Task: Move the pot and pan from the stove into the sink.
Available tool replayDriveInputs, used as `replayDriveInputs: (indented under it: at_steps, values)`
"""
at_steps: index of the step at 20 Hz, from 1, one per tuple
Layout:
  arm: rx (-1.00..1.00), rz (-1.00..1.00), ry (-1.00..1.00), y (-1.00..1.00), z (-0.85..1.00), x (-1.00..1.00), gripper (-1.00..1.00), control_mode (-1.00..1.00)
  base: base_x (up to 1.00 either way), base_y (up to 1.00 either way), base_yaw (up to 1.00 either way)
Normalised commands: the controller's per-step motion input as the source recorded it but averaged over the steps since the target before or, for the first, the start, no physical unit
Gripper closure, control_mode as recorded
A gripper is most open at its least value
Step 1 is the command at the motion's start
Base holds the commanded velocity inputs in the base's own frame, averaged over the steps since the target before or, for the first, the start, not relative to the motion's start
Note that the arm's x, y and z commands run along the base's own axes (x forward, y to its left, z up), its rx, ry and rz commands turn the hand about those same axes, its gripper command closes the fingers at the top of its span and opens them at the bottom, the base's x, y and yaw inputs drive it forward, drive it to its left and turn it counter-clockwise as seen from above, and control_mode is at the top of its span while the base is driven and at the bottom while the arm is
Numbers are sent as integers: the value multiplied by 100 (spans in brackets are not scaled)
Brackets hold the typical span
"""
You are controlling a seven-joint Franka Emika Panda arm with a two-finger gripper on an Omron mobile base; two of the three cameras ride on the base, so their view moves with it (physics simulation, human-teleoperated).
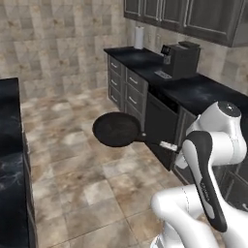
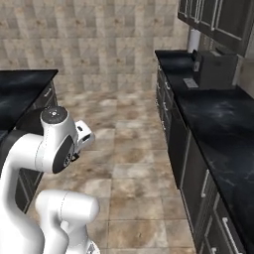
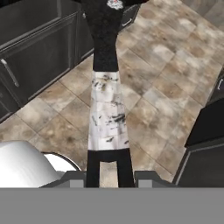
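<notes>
While the arm is reaching out over the floor, the pan is hanging in the centre-left of the left base view, a shallow black disc level above the tiled floor, its straight handle running right toward the arm, with a pale band before its dark end. In the hand view the pan's handle is stretching from the bottom centre up to the top centre, dark at the near end, pale and mottled in the middle, dark again beyond. The gripper is sitting at the bottom of that view with its two fingers standing narrowly apart, pressing the near end of the handle from either side; the pan is being held clear of every surface.

Surface and room, left to right in the left base view:
- black marbled counter running down the left edge;
- beige-brown stone tiles covering the floor and the far wall;
- dark cabinet run with drawers standing right of centre, topped by a second black counter;
- paper towel roll and a dark coffee machine standing on that counter, upper right;
- dark wall cabinets hanging along the top right.

Containers: the pan's interior is showing nothing but flat black; whether anything is lying inside cannot be told.
</notes>
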Motion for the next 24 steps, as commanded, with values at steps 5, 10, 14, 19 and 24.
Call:
replayDriveInputs:
  at_steps: [5,10,14,19,24]
  values:
    - [0,0,0,0,0,0,100,100,23,2,21]
    - [0,0,0,0,0,0,100,100,5,0,42]
    - [0,0,0,0,0,0,100,100,0,0,47]
    - [0,0,0,0,0,0,100,100,-1,0,49]
    - [0,0,0,0,0,0,100,100,0,0,49]
